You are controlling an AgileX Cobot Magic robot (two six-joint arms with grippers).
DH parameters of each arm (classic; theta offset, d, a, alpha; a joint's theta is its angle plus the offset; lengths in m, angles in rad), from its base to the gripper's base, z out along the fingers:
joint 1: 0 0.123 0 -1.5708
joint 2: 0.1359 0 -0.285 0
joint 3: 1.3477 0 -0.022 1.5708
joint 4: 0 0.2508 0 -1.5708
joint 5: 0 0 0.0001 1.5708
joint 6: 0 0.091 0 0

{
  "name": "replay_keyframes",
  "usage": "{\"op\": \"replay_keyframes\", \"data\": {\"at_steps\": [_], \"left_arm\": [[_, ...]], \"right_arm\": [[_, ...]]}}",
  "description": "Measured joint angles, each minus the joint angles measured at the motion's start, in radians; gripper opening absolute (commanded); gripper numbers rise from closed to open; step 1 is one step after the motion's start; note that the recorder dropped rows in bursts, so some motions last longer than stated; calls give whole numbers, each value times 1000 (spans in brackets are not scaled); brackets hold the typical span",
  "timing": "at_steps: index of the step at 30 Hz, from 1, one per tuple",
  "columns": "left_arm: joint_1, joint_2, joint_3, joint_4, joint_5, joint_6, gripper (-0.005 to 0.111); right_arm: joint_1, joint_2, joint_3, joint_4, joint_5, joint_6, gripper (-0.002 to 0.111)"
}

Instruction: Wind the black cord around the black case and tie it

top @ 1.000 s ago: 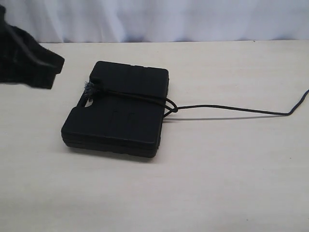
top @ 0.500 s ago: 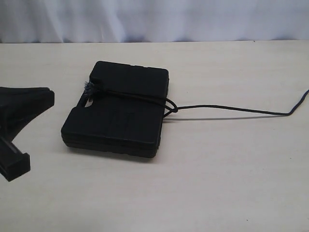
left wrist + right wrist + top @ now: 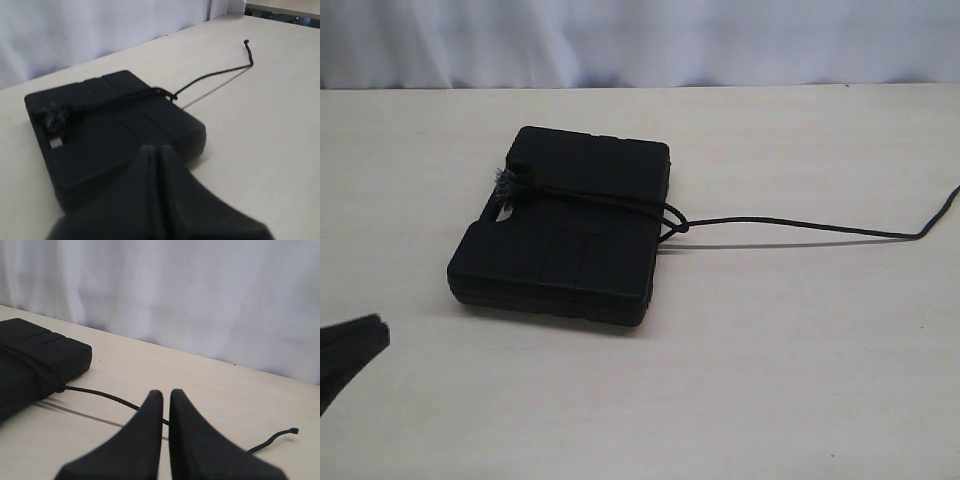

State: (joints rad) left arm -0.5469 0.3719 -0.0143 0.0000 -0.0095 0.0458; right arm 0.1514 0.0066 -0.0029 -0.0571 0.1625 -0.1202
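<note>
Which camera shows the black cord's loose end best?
The right wrist view: the loose end of the black cord lies close by on the table. The left wrist view shows it too, but small and far off. In the exterior view the cord runs off the right edge, so the end is out of frame.

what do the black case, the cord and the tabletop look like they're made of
Black case: likely moulded plastic, matte; ridged panels and rounded corners, no shine.
Black cord: seemingly braided textile, dull; its knotted end frays into a fuzzy tuft.
Table: pale wood-look surface, perhaps laminate; faint streaked grain, smooth and matte.
</note>
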Motion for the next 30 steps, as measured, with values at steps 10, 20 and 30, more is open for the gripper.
{"op": "replay_keyframes", "data": {"at_steps": [10,20,30], "left_arm": [[421,-368,12,-28,165,2,0],[651,-368,12,8,159,2,0],[632,-368,12,102,159,4,0]], "right_arm": [[0,-2,0,-45,-6,0,5],[0,-2,0,-45,-14,0,5],[-11,-2,0,-15,-32,2,5]]}}
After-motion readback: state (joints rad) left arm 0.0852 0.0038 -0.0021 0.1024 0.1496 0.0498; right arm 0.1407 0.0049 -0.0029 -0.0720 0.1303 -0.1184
